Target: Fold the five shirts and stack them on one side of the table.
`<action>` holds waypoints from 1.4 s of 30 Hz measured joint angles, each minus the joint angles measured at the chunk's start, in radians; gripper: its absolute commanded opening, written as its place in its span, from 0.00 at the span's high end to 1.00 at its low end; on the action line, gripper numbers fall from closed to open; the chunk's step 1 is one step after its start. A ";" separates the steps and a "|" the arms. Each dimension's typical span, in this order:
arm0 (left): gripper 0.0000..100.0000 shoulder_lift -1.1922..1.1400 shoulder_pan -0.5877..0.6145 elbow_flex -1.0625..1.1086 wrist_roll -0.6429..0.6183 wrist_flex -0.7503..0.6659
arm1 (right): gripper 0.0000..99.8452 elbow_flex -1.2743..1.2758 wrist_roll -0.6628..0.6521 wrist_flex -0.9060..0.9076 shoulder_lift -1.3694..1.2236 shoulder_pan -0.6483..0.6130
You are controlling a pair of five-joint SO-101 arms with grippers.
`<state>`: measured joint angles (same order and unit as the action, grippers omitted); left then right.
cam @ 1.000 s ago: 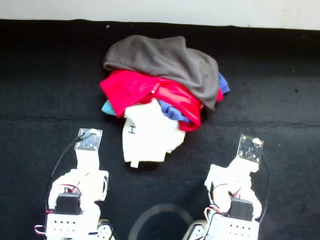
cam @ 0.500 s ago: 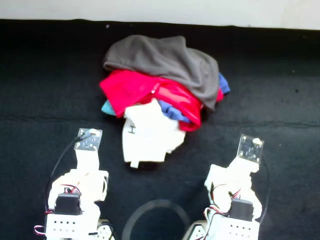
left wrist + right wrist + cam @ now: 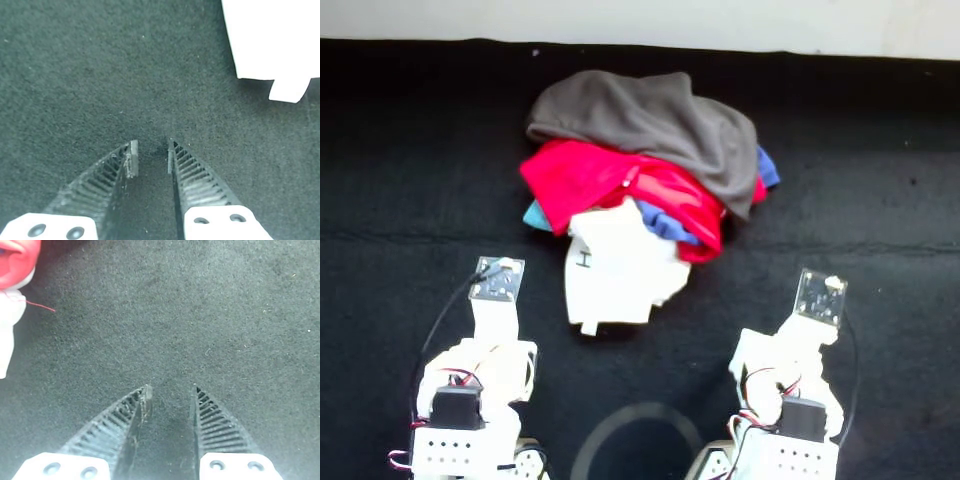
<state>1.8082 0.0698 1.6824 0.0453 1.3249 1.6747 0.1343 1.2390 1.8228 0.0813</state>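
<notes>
High view: 5 shirts lie unfolded in 1 loose heap at the far middle of the black table (image 3: 400,150). The grey shirt (image 3: 640,120) is on top, its long axis running across the table. The red shirt (image 3: 580,175) lies under it, with blue shirt (image 3: 665,225) and teal shirt (image 3: 534,214) edges showing. The white shirt (image 3: 615,270) sticks out of the near side, its long axis pointing toward the 2 arms, ending between them. The left gripper (image 3: 150,152) hangs over bare table near the white shirt's corner, fingers slightly apart and holding nothing. The right gripper (image 3: 170,392) is likewise slightly parted and empty, over bare table.
</notes>
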 measured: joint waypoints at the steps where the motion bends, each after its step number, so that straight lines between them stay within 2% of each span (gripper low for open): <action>1: 0.88 0.000 0.000 0.000 0.000 0.000 | 0.87 0.000 0.000 0.000 0.000 0.000; 38: 0.88 0.000 0.000 0.000 0.000 0.000 | 0.87 0.000 0.000 0.000 0.000 0.000; 40: 0.88 0.000 0.009 0.000 0.002 -0.031 | 0.87 0.000 0.000 0.000 0.000 0.000; 42: 0.88 0.000 0.077 0.000 0.003 -0.104 | 0.87 0.000 0.000 0.000 0.000 0.000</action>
<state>1.8082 0.1465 1.6824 0.0483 1.2206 1.6747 0.1343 1.2390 1.8228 0.0813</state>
